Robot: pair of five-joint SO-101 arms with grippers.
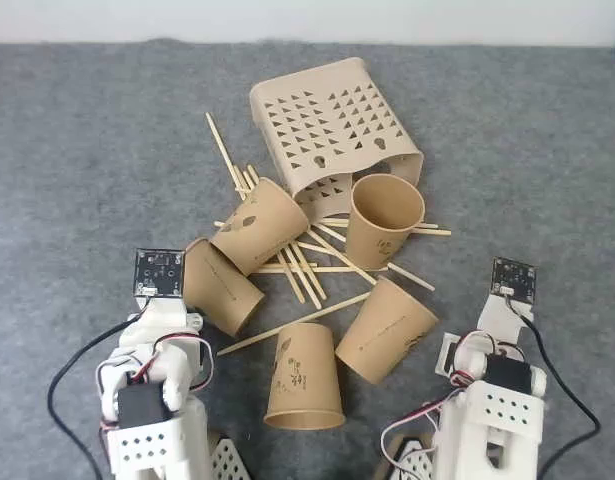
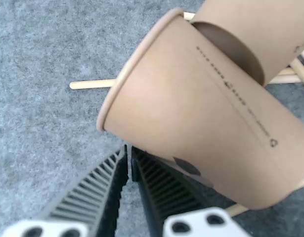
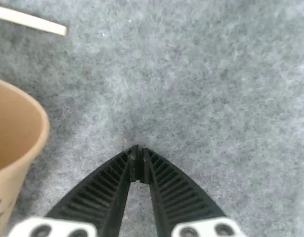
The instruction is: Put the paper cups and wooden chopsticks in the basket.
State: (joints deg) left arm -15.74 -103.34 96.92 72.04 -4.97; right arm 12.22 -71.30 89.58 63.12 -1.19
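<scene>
Several brown paper cups sit mid-table: one upright [image 1: 385, 218] by the basket's mouth, and others on their sides [image 1: 259, 225] [image 1: 219, 285] [image 1: 387, 328]. Wooden chopsticks [image 1: 302, 270] lie scattered among them. The beige basket [image 1: 337, 120] is tipped on its side at the back. My left gripper [image 2: 129, 150] is shut and empty, its tips just short of the rim of a lying cup [image 2: 201, 118]. My right gripper [image 3: 137, 150] is shut over bare carpet, beside a cup's rim [image 3: 13, 133].
Grey carpet [image 1: 77, 150] covers the whole table. A chopstick [image 2: 92, 84] pokes out from behind the cup in the left wrist view, and a chopstick end [image 3: 28, 19] lies a short way from the right gripper. Both arm bases [image 1: 152, 420] [image 1: 492, 410] stand at the near edge.
</scene>
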